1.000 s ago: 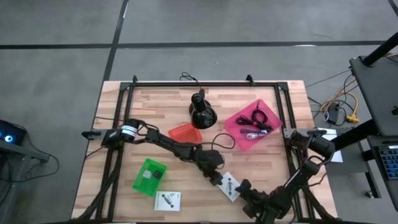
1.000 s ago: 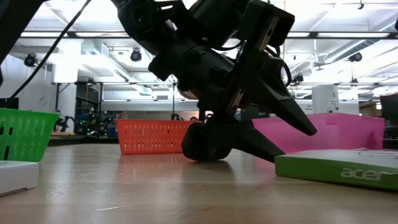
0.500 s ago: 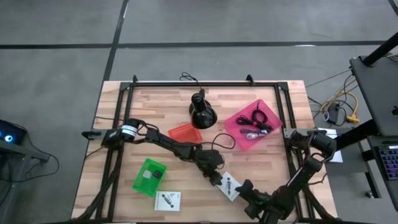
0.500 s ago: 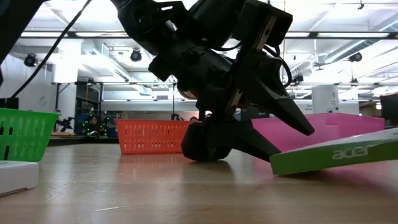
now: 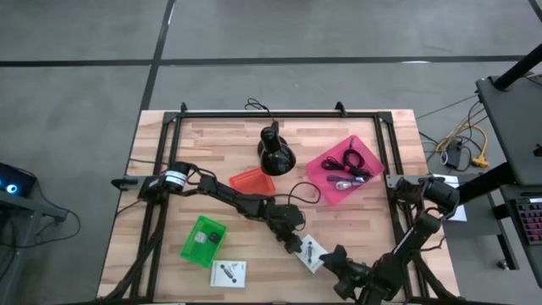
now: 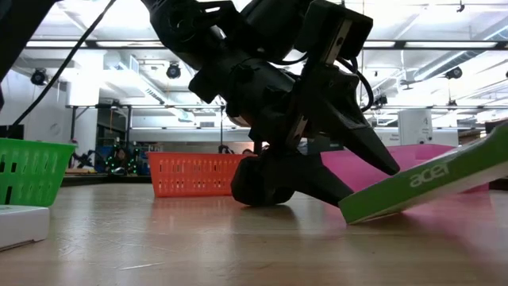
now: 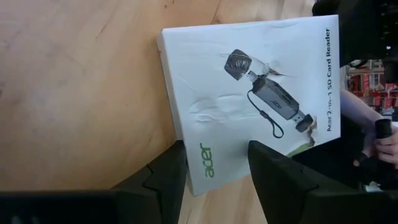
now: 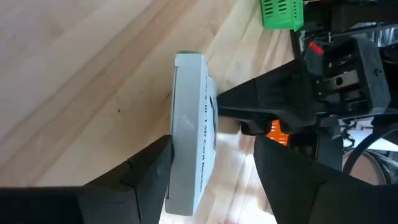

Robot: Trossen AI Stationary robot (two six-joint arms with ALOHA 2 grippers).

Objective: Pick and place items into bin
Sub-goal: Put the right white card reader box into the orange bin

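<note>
A flat white box with a green acer side (image 5: 312, 252) lies near the table's near edge. In the low view the box (image 6: 429, 187) is tilted, its low edge (image 6: 349, 213) on the wood. My left gripper (image 5: 296, 244) is open, and a corner of the box (image 7: 208, 165) lies between its fingers. My right gripper (image 5: 332, 257) is open at the box's opposite end. In the right wrist view the box (image 8: 189, 112) shows edge-on. The pink bin (image 5: 326, 188) holds black cables and a purple cord. My left gripper slants down with one finger low on the table and one above the box's low edge (image 6: 349, 213); whether either finger touches the box, I cannot tell. My right gripper has its table-side finger (image 8: 155, 168) against the underside of the box's raised end (image 8: 183, 193). The other finger stands apart from the top face. That end is lifted and the far edge stays on the table.
A green bin (image 5: 203, 240) and a second white card box (image 5: 229, 273) sit on the near left. A red bin (image 5: 252, 180) and the black cone stand (image 5: 275, 151) stand behind my left arm. A person's hand (image 7: 385, 142) shows beyond the table.
The box has tipped up. Its end at my right gripper has risen steadily off the table, while the edge by my left gripper has stayed down. My left gripper has kept still.
</note>
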